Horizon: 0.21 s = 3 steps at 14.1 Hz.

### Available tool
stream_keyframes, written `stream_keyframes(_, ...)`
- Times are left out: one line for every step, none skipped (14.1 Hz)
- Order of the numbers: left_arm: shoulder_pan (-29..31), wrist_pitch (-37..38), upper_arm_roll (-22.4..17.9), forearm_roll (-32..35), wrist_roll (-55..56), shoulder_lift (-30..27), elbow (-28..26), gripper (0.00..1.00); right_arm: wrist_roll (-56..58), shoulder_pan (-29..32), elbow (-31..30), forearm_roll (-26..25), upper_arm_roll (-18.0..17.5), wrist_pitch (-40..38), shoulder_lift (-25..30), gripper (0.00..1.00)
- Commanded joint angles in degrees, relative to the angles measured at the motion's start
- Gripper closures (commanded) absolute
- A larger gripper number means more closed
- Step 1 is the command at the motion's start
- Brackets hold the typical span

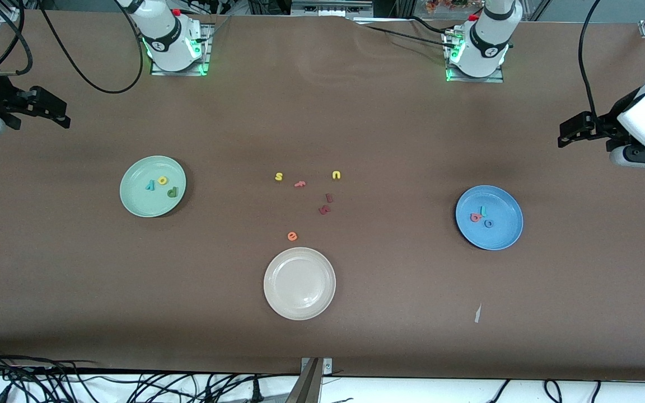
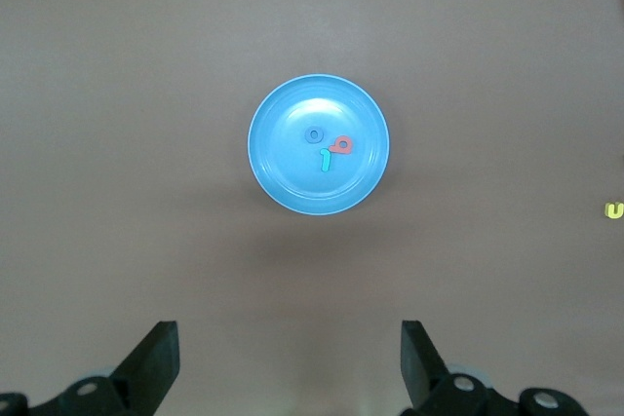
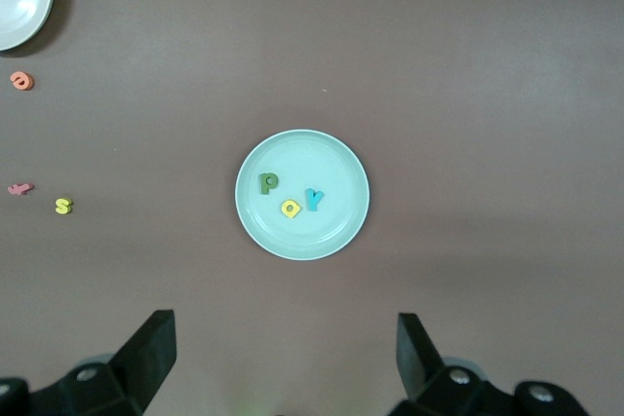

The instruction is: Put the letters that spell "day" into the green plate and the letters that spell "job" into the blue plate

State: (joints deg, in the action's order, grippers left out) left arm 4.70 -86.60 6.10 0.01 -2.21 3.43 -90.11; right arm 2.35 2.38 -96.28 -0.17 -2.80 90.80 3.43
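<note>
Nearest you: one cream-white plate (image 1: 299, 283), nothing in it. Count three plates in all. The green plate (image 1: 153, 186), toward the right arm's end, holds three letters: dark green p (image 1: 172, 192), yellow a (image 1: 162, 180), teal y (image 1: 150, 184), lying flat in a loose row. The blue plate (image 1: 489, 217), toward the left arm's end, holds three: pink-red b (image 1: 475, 217), teal j (image 1: 483, 211), blue o (image 1: 489, 223), close together. Six stray letters lie between the plates. Your left gripper (image 1: 564, 134) and right gripper (image 1: 62, 117) hang parked over their table ends, fingers spread wide, grasping nothing.
</note>
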Motion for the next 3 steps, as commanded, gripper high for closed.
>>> stream_keyframes(0.8, -0.5, 0.1, -1.6, -0.1, -0.8, -0.8, 0.0, 0.6, 0.4, -0.6, 0.5, -0.2, 0.0, 0.7, 0.0)
stream_keyframes(0.8, -0.5, 0.1, -1.6, -0.1, -0.5, -0.7, 0.0, 0.6, 0.4, -0.6, 0.5, -0.2, 0.1, 0.7, 0.0)
stream_keyframes(0.8, -0.6, 0.1, -1.6, -0.1, -0.5, -0.7, 0.0, 0.6, 0.4, -0.6, 0.4, -0.2, 0.1, 0.7, 0.0)
